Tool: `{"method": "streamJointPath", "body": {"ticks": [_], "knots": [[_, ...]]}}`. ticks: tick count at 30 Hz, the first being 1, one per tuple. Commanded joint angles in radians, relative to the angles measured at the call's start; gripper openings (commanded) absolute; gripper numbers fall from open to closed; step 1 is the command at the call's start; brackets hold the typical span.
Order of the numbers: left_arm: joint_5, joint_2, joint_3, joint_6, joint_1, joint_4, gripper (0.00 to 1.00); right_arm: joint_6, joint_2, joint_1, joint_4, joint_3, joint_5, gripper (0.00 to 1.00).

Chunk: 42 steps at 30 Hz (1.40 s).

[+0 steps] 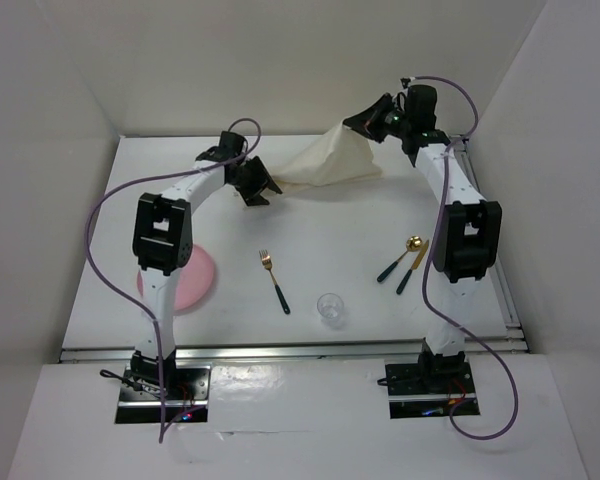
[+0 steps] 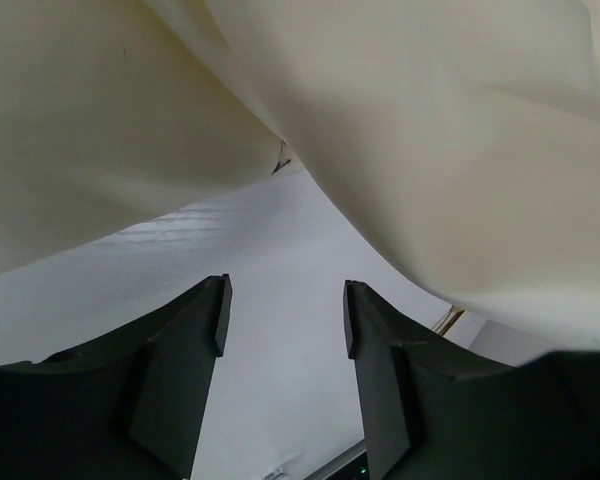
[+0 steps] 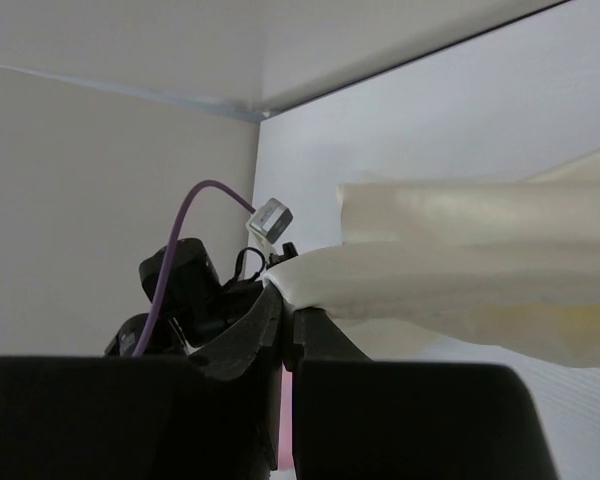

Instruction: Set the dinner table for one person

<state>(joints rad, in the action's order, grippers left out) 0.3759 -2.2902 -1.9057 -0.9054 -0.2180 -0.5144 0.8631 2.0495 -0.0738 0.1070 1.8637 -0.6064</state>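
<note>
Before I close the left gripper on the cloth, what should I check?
1. Right gripper shut on the cream cloth, holding one end up: ok.
2. Left gripper open: ok.
3. Cloth between the left fingers: not ok; it hangs beyond them, gap empty.
4. Spot on the dinner table free for spreading: not ok; fork, glass, spoon and knife lie mid-table.
5. Pink plate free of the left arm: cannot tell; the arm covers part of it.
</note>
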Motion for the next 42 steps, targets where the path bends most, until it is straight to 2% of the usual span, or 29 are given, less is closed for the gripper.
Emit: {"method": "streamJointPath", "body": {"ticks": [1,5,9,11,19,24,30,33,35,37,39,42], "knots": [[-0.043,-0.029,-0.041,-0.081,-0.007,0.034,0.66,0.010,0.017,0.025,-0.050,0.068,-0.027,0.00],[-0.124,-0.074,-0.105,-0.124,-0.029,0.034,0.63,0.010,0.017,0.035,-0.050,0.068,-0.036,0.00],[-0.134,-0.107,-0.162,-0.144,-0.029,0.007,0.54,0.010,0.017,0.035,-0.050,0.068,-0.045,0.00],[-0.143,-0.107,-0.162,-0.144,-0.029,0.007,0.53,0.010,0.017,0.045,-0.041,0.068,-0.046,0.00],[-0.164,-0.141,-0.197,-0.176,-0.047,-0.001,0.53,-0.001,0.017,0.045,-0.041,0.049,-0.064,0.00],[-0.189,-0.221,-0.332,-0.164,-0.058,-0.079,0.54,-0.001,0.008,0.045,-0.050,0.037,-0.073,0.00],[-0.209,-0.230,-0.332,-0.174,-0.067,-0.067,0.51,-0.001,0.008,0.054,-0.050,0.028,-0.082,0.00],[-0.209,-0.230,-0.332,-0.174,-0.067,-0.067,0.41,-0.001,-0.002,0.054,-0.050,0.018,-0.082,0.00],[-0.209,-0.212,-0.332,-0.174,-0.067,-0.067,0.23,-0.010,-0.002,0.063,-0.050,0.018,-0.082,0.00],[-0.218,-0.183,-0.310,-0.162,-0.067,-0.046,0.14,-0.010,-0.002,0.072,-0.041,0.018,-0.082,0.00],[-0.218,-0.143,-0.300,-0.148,-0.067,-0.045,0.02,-0.019,-0.011,0.072,-0.041,0.006,-0.082,0.00],[-0.204,-0.109,-0.300,-0.127,-0.047,-0.055,0.00,-0.019,-0.029,0.083,-0.032,-0.008,-0.082,0.00]]}}
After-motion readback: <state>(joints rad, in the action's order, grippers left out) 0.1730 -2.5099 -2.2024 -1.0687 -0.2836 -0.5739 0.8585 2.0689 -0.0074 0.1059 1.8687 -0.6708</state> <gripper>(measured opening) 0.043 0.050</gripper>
